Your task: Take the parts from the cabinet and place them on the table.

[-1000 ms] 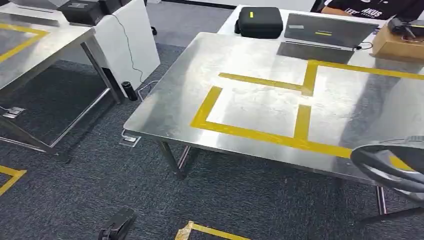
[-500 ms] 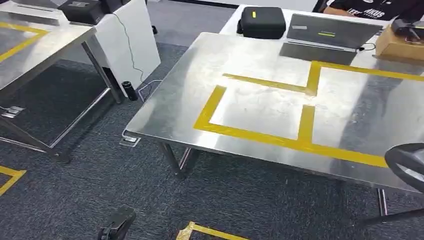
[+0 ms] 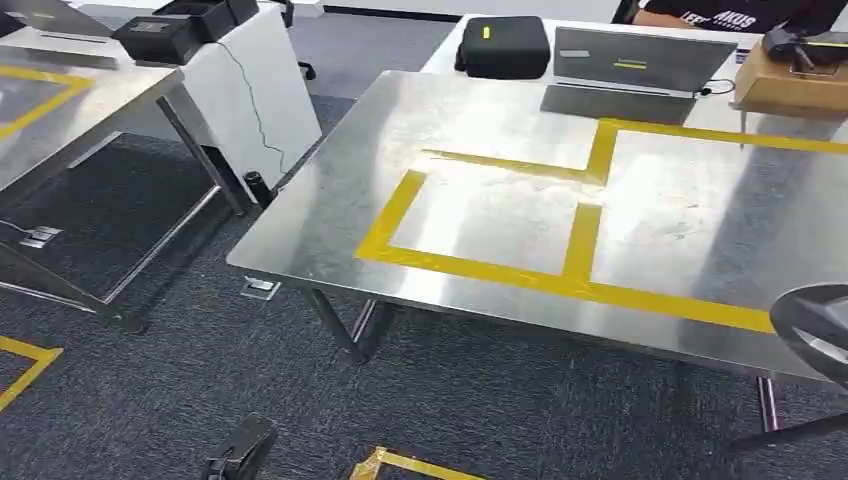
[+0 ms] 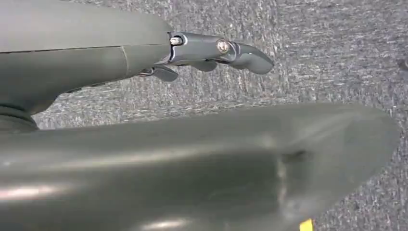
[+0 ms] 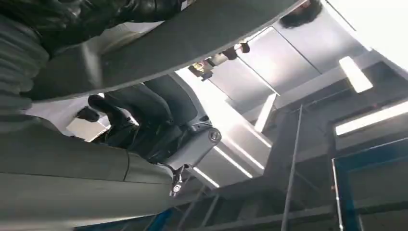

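A dark grey ring-shaped part point(image 3: 815, 335) hangs at the right edge of the head view, just over the near edge of the steel table point(image 3: 480, 110). Yellow tape rectangles point(image 3: 480, 215) mark the tabletop. In the right wrist view my right hand point(image 5: 144, 130) curls its grey fingers point(image 5: 113, 113) around the grey curved part point(image 5: 168, 45), which crosses the picture above them. My left hand point(image 3: 238, 455) hangs low over the grey carpet, left of the table. In the left wrist view the left hand point(image 4: 211, 53) holds nothing, its fingers stretched out.
A second steel table point(image 3: 60, 110) stands at the left, with a white panel point(image 3: 260, 80) and cable beside it. On the far desk sit a black case point(image 3: 505, 45), a laptop point(image 3: 640, 60) and a cardboard box point(image 3: 790, 80). A person point(image 3: 740, 12) sits behind. Yellow tape point(image 3: 400, 465) marks the floor.
The whole scene has shifted, so the camera moved: the table now sits slightly further left. The ring part has slid toward the picture's right edge. The left hand still hangs low.
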Tool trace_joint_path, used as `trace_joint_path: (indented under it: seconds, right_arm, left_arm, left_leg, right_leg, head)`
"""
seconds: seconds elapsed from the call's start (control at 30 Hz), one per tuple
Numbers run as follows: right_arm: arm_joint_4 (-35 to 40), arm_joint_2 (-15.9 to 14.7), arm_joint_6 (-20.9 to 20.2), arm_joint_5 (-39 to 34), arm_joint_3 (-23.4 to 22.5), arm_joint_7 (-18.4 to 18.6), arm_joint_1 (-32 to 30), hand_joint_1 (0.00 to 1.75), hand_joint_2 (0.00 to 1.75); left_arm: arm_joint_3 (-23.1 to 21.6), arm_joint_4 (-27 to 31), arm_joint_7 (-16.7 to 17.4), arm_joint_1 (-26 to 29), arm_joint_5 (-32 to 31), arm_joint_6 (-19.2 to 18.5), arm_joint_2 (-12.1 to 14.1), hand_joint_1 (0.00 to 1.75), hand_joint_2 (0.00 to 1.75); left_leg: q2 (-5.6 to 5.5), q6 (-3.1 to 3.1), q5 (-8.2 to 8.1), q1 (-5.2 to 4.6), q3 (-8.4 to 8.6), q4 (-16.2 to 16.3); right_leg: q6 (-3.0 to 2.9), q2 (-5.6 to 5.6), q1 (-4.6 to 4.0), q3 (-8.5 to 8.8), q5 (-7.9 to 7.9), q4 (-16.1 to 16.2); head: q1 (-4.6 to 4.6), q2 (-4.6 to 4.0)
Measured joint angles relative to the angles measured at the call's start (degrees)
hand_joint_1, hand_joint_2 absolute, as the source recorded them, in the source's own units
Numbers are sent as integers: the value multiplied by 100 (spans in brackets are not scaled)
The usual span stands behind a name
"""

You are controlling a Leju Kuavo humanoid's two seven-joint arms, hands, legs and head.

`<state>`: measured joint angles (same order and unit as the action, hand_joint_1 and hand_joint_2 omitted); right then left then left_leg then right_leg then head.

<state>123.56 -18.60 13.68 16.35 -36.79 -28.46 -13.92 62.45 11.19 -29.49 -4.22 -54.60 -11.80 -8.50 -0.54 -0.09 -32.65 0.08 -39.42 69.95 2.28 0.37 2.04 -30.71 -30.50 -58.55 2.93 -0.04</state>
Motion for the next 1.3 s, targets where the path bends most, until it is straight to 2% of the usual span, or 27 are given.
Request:
trace_joint_path:
  seconds: [0.07, 0.1, 0.13, 0.2, 0.23, 0.27, 0.37, 0.4, 0.47, 0.53, 0.57, 0.6, 0.63, 0.7, 0.73, 0.77, 0.8, 0.87, 0.93, 0.97, 1.03, 1.07, 1.1, 1.17, 1.23, 1.27, 1.3]
  right_arm:
    - [0, 9, -4, 11, 9, 0, 0, 175, 175]
    - [-2, 11, -4, 18, 13, 0, 0, 175, 175]
    - [-2, 11, -4, 28, 15, 0, 3, 175, 175]
    - [-2, 11, -4, 55, 33, 0, 12, 175, 175]
    - [-9, 17, -4, 61, 44, 0, 13, 175, 175]
    - [-13, 20, -2, 61, 46, 0, 47, 175, 175]
    - [-17, 31, -2, 68, 61, 9, 49, 175, 175]
    - [-15, 24, 0, 68, 53, 9, 59, 175, 175]
    - [-22, 22, 0, 63, 48, 9, 80, 175, 175]
    - [-26, 22, 0, 65, 63, 9, 83, 175, 175]
    - [-37, 22, 0, 70, 79, 13, 77, 175, 175]
    - [-50, 24, 2, 79, 92, 17, 77, 175, 175]
    - [-57, 24, 4, 87, 94, 17, 77, 175, 175]
    - [-57, 22, 7, 105, 94, 20, 78, 175, 175]
    - [-61, 24, 7, 103, 94, 20, 82, 175, 175]
    - [-70, 28, 7, 101, 103, 20, 86, 175, 175]
    - [-72, 26, 11, 100, 98, 20, 92, 175, 175]
    - [-81, 31, 13, 111, 103, 31, 63, 175, 175]
    - [-81, 28, 13, 120, 94, 35, 68, 175, 175]
    - [-81, 28, 13, 120, 96, 35, 69, 175, 175]
    - [-83, 28, 15, 118, 96, 33, 69, 175, 175]
    - [-83, 28, 15, 120, 96, 35, 65, 175, 175]
    - [-85, 28, 15, 118, 96, 35, 61, 175, 175]
    - [-85, 28, 15, 114, 92, 35, 60, 175, 175]
    - [-85, 28, 15, 105, 92, 35, 64, 175, 175]
    - [-87, 31, 15, 100, 94, 33, 59, 175, 175]
    - [-94, 26, 13, 94, 94, 33, 82, 175, 175]
  left_arm:
    - [0, 0, 0, 13, 0, 0, 0, 0, 0]
    - [0, 0, 0, 18, 0, 0, 0, 0, 0]
    - [0, 0, 0, 17, 0, 0, 0, 0, 0]
    - [0, 0, 0, 15, 0, 0, 0, 0, 0]
    - [0, 0, 0, 14, 2, 0, 34, 0, 0]
    - [-2, 0, -2, 12, 2, -2, 9, 0, 0]
    - [0, 0, 0, 7, 2, -2, 17, 0, 0]
    - [0, -2, 0, 9, 2, -2, 15, 0, 0]
    - [4, -2, -2, 5, 4, -13, 15, 0, 0]
    - [4, -2, -2, -2, 4, -15, 0, 0, 0]
    - [4, -2, -2, 1, 2, -20, -4, 0, 0]
    - [4, -2, -2, 4, 4, -18, -9, 0, 0]
    - [4, -2, -2, 5, 2, -18, -9, 0, 0]
    - [4, -2, -2, 2, 4, -18, -15, 0, 0]
    - [4, -2, -2, 5, 4, -17, -13, 0, 0]
    - [4, -2, -2, -2, 4, -15, -2, 0, 0]
    - [4, -2, 0, 4, 4, -15, -2, 0, 0]
    - [4, -2, 0, 17, 4, -18, -2, 0, 0]
    - [4, -2, -2, 13, 4, -18, 9, 0, 0]
    - [4, -2, -2, 9, 4, -18, -2, 0, 0]
    - [4, -2, 0, 5, 7, -17, -2, 0, 0]
    - [4, -2, 0, 11, 7, -18, -2, 0, 0]
    - [4, -2, 0, 20, 7, -20, -2, 0, 0]
    - [4, -2, 0, 23, 7, -20, -2, 0, 0]
    - [4, -2, 0, 20, 7, -20, 0, 0, 0]
    - [4, -2, 0, 13, 7, -20, 18, 0, 0]
    - [4, -2, -2, 10, 7, -20, 7, 0, 0]
  left_leg:
    - [1, 14, -215, -2, -361, 752]
    - [1, 39, -117, -8, -350, 708]
    - [1, 81, 94, -20, -235, 453]
    - [-3, 233, 654, -73, 214, -535]
    - [-1, 366, 643, -118, 361, -800]
    - [5, 393, 640, -128, 392, -885]
    - [2, 404, 564, -165, 415, -1030]
    - [10, 379, 595, -105, 490, -1164]
    - [18, 373, 616, -81, 585, -1251]
    - [18, 383, 597, -76, 592, -1247]
    - [19, 387, 585, -76, 595, -1245]
    - [19, 378, 569, -72, 607, -1239]
    - [18, 362, 547, -62, 632, -1232]
    - [10, 308, 477, -32, 686, -1178]
    - [6, 262, 433, -36, 689, -1141]
    - [2, 221, 402, -85, 659, -1070]
    - [-4, 205, 404, -80, 644, -1077]
    - [0, 176, 419, -80, 662, -1085]
    - [6, 122, 296, -73, 640, -979]
    - [13, 88, 132, -68, 533, -718]
    - [15, 51, -294, -49, 88, 222]
    - [16, 52, -419, -48, -122, 646]
    - [16, 67, -400, -48, -198, 764]
    - [15, 138, -6, -60, -12, 294]
    - [12, 301, 544, -116, 469, -769]
    - [23, 408, 450, -131, 561, -901]
    - [22, 423, 483, -144, 576, -1010]
  right_leg:
    - [-24, -1, -30, 10, -16, -1]
    - [-33, 0, -46, 29, -26, -1]
    - [-48, 3, -67, 54, -41, -1]
    - [-51, 7, -106, 134, -90, -1]
    - [-49, 3, -75, 94, -114, 11]
    - [-17, 21, -114, 139, -130, -1]
    - [61, 3, -68, 86, -107, 45]
    - [94, 4, -88, 94, -142, 53]
    - [133, -14, -76, -91, -361, -336]
    - [184, -17, -69, -596, -718, -1245]
    - [206, -17, -63, -831, -793, -1593]
    - [224, -20, -60, -931, -703, -1661]
    - [237, -25, -52, -881, -463, -1450]
    - [275, -45, -22, -465, 156, -481]
    - [301, -51, -19, -299, 176, -154]
    - [271, -49, -50, -257, 122, -56]
    - [143, -25, -47, -230, 118, -86]
    - [74, -18, -58, -244, 115, -96]
    - [-17, -30, -27, -200, 131, -62]
    - [-50, -36, -27, -191, 123, -62]
    - [-69, -39, -39, -192, 114, -63]
    - [-74, -39, -48, -191, 110, -64]
    - [-84, -36, -60, -182, 104, -64]
    - [-102, -25, -96, -148, 89, -64]
    - [-104, -21, -131, -95, 63, -59]
    - [-99, -27, -113, -118, 61, -44]
    - [-57, -7, -133, -126, 61, -57]
  head:
    - [2, 0]
    - [2, 2]
    - [0, 0]
    - [-2, 0]
    - [-28, 0]
    - [-44, 0]
    - [-7, 2]
    - [-5, 0]
    - [-28, 0]
    - [-27, 0]
    - [-18, 2]
    - [-29, 0]
    - [-22, 0]
    - [-24, 2]
    - [-29, 0]
    - [-68, 0]
    - [-37, 0]
    - [-2, 0]
    - [2, 2]
    - [33, 2]
    - [33, 2]
    - [35, 0]
    - [33, 0]
    - [44, 0]
    - [41, 0]
    - [11, 0]
    - [17, 0]
